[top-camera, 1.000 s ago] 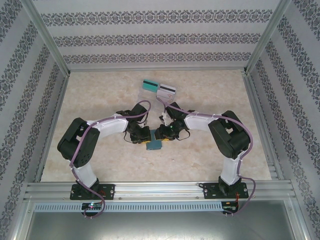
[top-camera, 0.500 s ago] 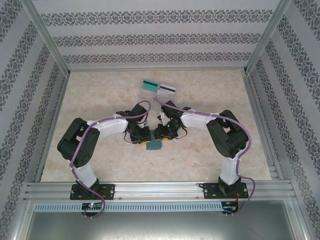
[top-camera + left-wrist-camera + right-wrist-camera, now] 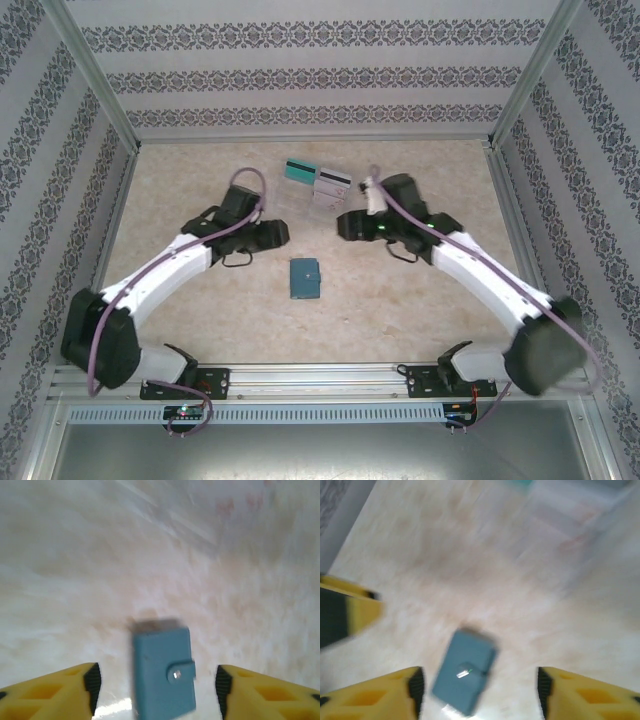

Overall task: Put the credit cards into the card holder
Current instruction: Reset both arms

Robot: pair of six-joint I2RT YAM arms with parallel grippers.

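The card holder (image 3: 305, 278), a small teal-blue wallet, lies closed and flat on the table with its clasp tab fastened. It appears in the left wrist view (image 3: 162, 672) and the right wrist view (image 3: 465, 672), below and between each pair of yellow fingers. My left gripper (image 3: 281, 233) hovers above and to the holder's far left, open (image 3: 156, 692) and holding nothing. My right gripper (image 3: 343, 222) hovers to its far right, also open (image 3: 477, 692) and holding nothing. Two credit cards, one teal-green (image 3: 299, 170) and one white (image 3: 333, 180), lie at the back of the table.
The cards rest on clear plastic trays (image 3: 322, 195) behind both grippers. A yellow finger of the left gripper (image 3: 347, 612) shows at the left edge of the right wrist view. Aluminium frame rails (image 3: 310, 377) and patterned walls bound the marble-look table (image 3: 200, 320).
Both grippers have opened and lifted away from the card holder, swinging outward and toward the back. The holder now lies alone and closed on the table.
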